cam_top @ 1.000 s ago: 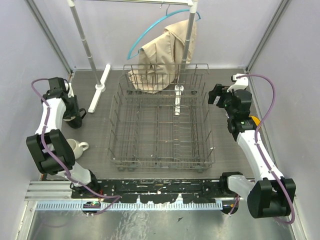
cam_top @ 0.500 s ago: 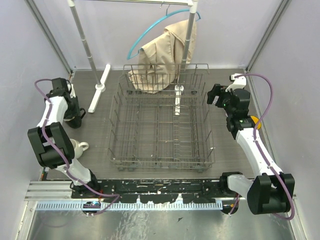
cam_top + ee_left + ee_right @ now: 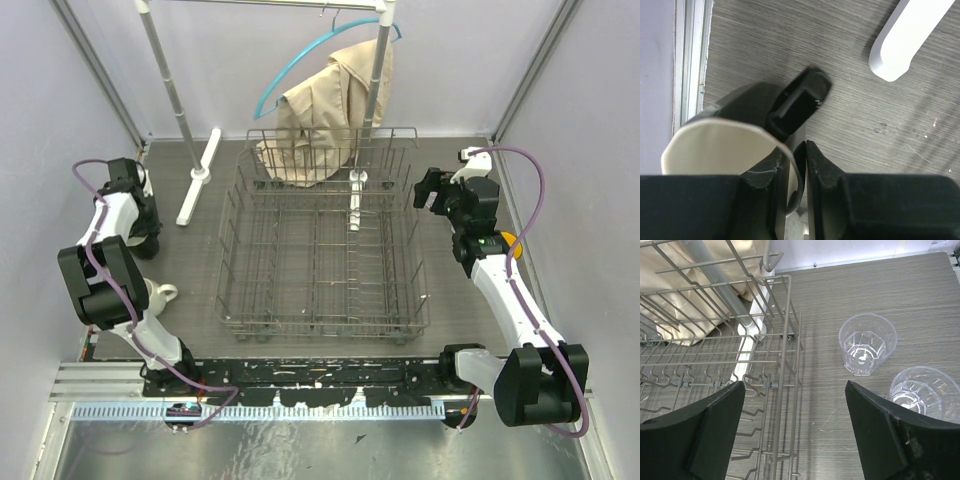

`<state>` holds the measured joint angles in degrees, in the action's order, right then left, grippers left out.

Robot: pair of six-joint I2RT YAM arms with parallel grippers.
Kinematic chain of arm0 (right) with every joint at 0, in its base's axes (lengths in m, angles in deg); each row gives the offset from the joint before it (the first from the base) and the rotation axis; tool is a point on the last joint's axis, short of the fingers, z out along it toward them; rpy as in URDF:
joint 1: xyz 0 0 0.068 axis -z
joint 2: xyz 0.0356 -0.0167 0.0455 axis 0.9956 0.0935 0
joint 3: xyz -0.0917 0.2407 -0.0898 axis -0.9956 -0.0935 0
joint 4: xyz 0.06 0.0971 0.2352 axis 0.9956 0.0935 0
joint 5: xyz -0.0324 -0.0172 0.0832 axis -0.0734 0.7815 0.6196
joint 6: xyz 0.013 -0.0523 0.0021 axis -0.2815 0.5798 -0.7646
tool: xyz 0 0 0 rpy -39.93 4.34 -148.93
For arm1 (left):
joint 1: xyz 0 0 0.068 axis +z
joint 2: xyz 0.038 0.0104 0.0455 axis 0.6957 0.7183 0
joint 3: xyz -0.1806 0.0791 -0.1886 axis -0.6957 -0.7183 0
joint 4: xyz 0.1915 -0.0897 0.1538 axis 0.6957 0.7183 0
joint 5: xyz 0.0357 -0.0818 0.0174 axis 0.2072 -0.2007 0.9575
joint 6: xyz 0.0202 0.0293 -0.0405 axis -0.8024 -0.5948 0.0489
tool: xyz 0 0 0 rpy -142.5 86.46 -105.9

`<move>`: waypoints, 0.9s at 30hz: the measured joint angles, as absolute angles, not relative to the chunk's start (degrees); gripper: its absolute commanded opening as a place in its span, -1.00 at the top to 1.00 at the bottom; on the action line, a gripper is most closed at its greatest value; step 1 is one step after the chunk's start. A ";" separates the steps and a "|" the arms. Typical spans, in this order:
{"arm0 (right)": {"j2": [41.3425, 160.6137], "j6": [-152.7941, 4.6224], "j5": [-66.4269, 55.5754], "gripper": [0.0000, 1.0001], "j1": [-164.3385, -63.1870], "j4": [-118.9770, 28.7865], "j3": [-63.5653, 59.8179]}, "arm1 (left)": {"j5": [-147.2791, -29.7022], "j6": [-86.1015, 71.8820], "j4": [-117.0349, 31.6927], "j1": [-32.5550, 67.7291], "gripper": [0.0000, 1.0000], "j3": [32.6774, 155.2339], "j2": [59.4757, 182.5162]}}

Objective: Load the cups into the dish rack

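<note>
The black mug (image 3: 735, 107), cream inside, stands on the table at the far left (image 3: 144, 244). My left gripper (image 3: 799, 150) is shut on its rim wall beside the handle, one finger inside and one outside; it also shows in the top view (image 3: 140, 228). The white mug (image 3: 156, 293) sits nearer, beside the left arm. The grey wire dish rack (image 3: 225, 270) fills the middle and holds no cups. My right gripper (image 3: 795, 385) is open and empty, above the rack's right wall (image 3: 782, 365). Two clear tumblers (image 3: 867, 344) (image 3: 925, 392) stand right of it. The yellow mug (image 3: 510, 240) peeks out behind the right arm.
A clothes rail stands at the back, its white foot (image 3: 200, 175) on the table close to the black mug (image 3: 900, 45). A beige garment (image 3: 335, 100) on a blue hanger hangs behind the rack's far edge. Walls close in the left and right sides.
The left arm has folded in closer over the black mug, which now hides under the wrist. The right gripper has edged slightly left and stayed open.
</note>
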<state>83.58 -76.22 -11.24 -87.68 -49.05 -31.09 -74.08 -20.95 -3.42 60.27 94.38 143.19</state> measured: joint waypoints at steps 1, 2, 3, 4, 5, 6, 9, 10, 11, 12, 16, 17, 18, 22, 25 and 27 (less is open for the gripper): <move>83.58 -76.24 -11.24 -0.74 -87.68 -49.07 -31.09 | -73.92 -20.89 -3.51 60.29 0.67 94.38 143.50; 83.58 -76.24 -11.24 -0.74 -87.68 -49.07 -31.09 | -73.77 -20.78 -3.64 60.29 0.74 94.38 143.74; 83.58 -76.24 -11.24 -0.74 -87.68 -49.07 -31.09 | -73.73 -20.62 -3.60 60.29 0.81 94.38 143.83; 83.58 -76.24 -11.22 -0.74 -87.68 -49.07 -31.09 | -73.68 -20.49 -3.49 60.27 0.88 94.38 143.83; 83.58 -76.24 -11.18 -0.73 -87.68 -49.07 -31.09 | -73.64 -20.45 -3.40 60.29 0.94 94.38 143.83; 83.58 -76.27 -11.07 -0.73 -87.68 -49.07 -31.09 | -73.66 -20.34 -3.42 60.29 0.99 94.38 143.80; 83.58 -76.48 -10.59 -0.72 -87.68 -48.63 -30.90 | -73.86 -20.14 -3.27 60.32 1.00 94.38 143.72; 83.58 -76.51 -10.43 -0.72 -87.68 -48.39 -30.72 | -74.05 -20.08 -3.09 60.32 1.00 94.38 143.65; 83.58 -76.62 -10.30 -0.72 -87.68 -47.93 -30.40 | -74.36 -19.92 -2.74 60.34 1.00 94.38 143.48; 83.58 -76.75 -10.17 -0.72 -87.68 -47.52 -30.00 | -74.75 -19.64 -2.24 60.36 1.00 94.38 143.28; 83.23 -77.34 -10.15 -0.74 -87.84 -46.75 -28.95 | -76.57 -17.17 1.47 60.38 1.00 94.43 141.25; 83.07 -77.60 -10.11 -0.75 -87.90 -46.49 -28.76 | -76.96 -16.54 2.13 60.40 1.00 94.43 140.26; 82.90 -77.80 -9.93 -0.78 -87.97 -45.77 -28.25 | -77.36 -15.51 2.70 60.40 1.00 94.43 138.89; 82.92 -78.17 -7.29 -0.93 -88.54 -43.73 -25.59 | -79.34 -10.92 3.88 60.40 1.00 95.35 131.85; 83.66 -78.19 -1.91 -0.97 -89.52 -43.19 -22.83 | -82.36 -6.92 4.12 60.45 1.00 97.75 127.83; 84.82 -78.45 2.22 -0.97 -90.74 -42.97 -20.45 | -84.90 -4.38 4.12 60.49 1.00 99.24 125.99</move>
<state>84.82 -78.45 2.22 -90.74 -42.97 -20.45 -84.90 -4.38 4.12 60.49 99.24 125.99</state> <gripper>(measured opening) 0.985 0.152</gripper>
